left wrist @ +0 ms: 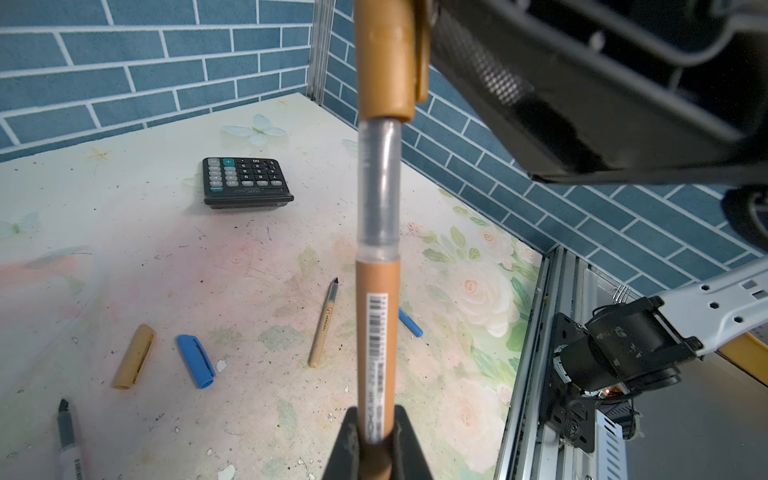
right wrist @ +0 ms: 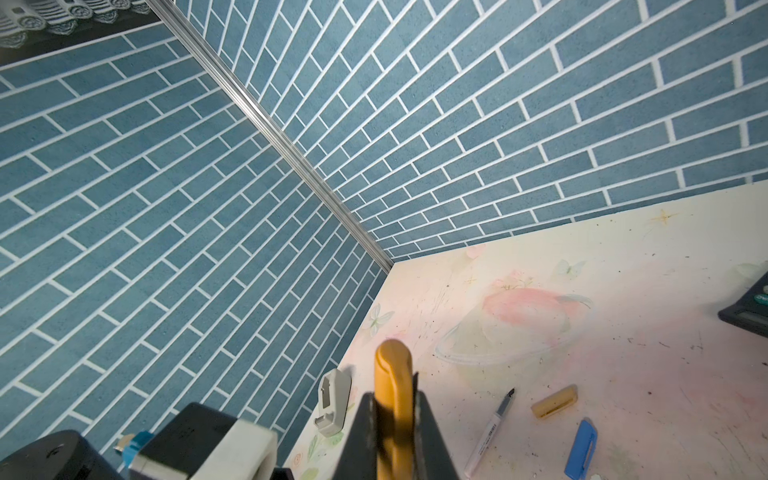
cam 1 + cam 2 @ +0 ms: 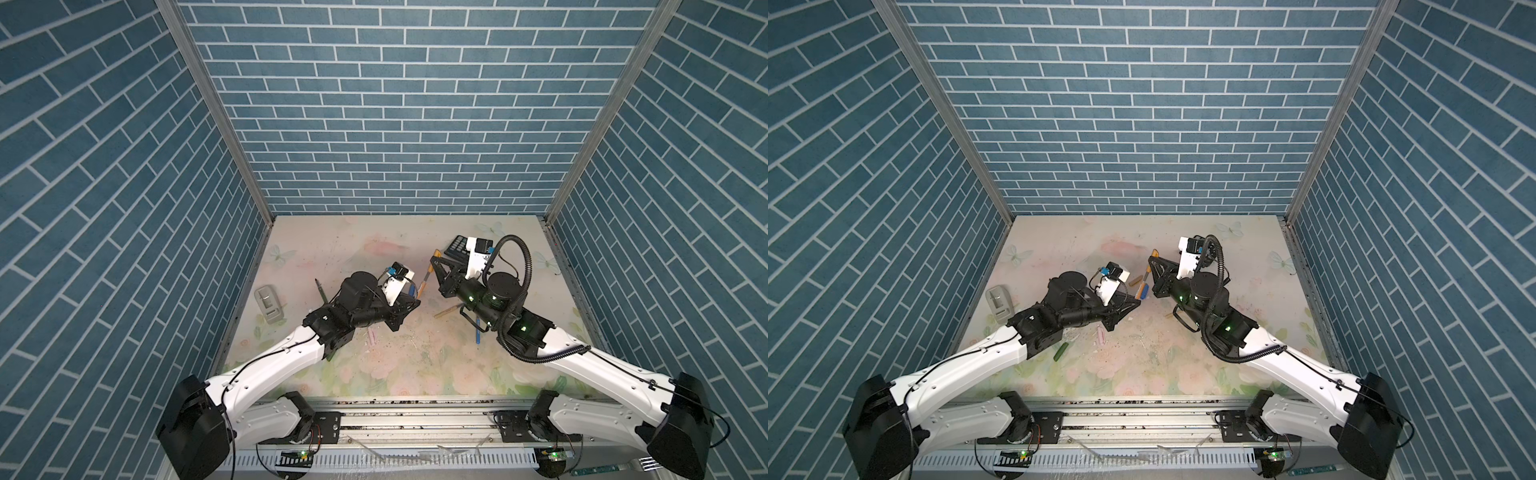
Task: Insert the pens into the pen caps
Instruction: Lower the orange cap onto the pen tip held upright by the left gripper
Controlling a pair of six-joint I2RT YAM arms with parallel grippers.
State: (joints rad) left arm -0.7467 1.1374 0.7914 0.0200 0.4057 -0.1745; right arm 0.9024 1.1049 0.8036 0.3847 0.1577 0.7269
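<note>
My left gripper is shut on the brown pen near its rear end. The pen's front end sits inside the mouth of the brown pen cap. A clear grey section shows between cap and barrel. My right gripper is shut on that cap. In both top views the two grippers meet above mid-table, left gripper and right gripper, with the pen between them. Loose on the table lie a tan pen, blue pen, white pen, tan cap, blue cap, pink cap and green cap.
A black calculator lies at the back right of the table. A grey plastic device sits by the left wall. Brick-patterned walls close three sides. A metal rail runs along the front edge, with a fork beyond it.
</note>
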